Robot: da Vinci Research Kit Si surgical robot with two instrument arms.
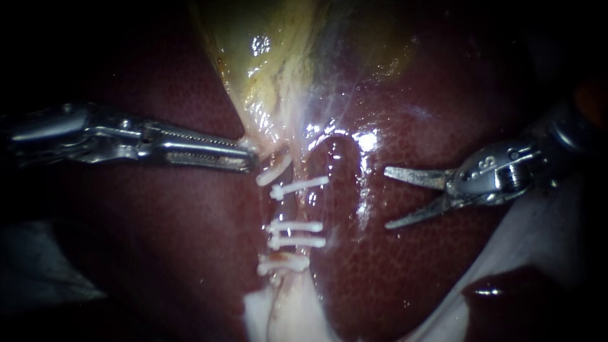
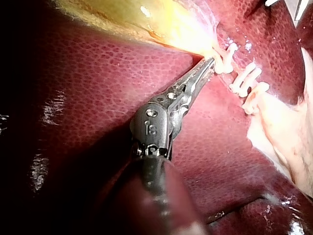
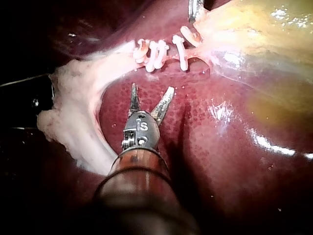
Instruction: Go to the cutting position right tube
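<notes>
Several white clips [image 1: 294, 212] cross a pale stalk of tubes [image 1: 305, 209] that runs down from the yellow gallbladder [image 1: 278, 57] over the dark red liver [image 1: 411, 266]. I cannot tell which tube is the right one. My left instrument [image 1: 252, 157] is shut on the gallbladder's narrow lower end, just above the top clip; the left wrist view shows its tip [image 2: 210, 61] at that yellow tissue [image 2: 146, 19]. My right instrument [image 1: 387, 197] hovers over the liver to the right of the clips, jaws open and holding nothing. In the right wrist view its jaws [image 3: 152, 89] point at the clips [image 3: 156, 54], short of them.
Pale fatty tissue [image 1: 278, 316] hangs below the lowest clip and shows as a thick white strand [image 3: 78, 107] beside my right instrument. A whitish membrane [image 1: 538, 234] lies under the right shaft. Wet liver [image 2: 98, 88] surrounds the left shaft.
</notes>
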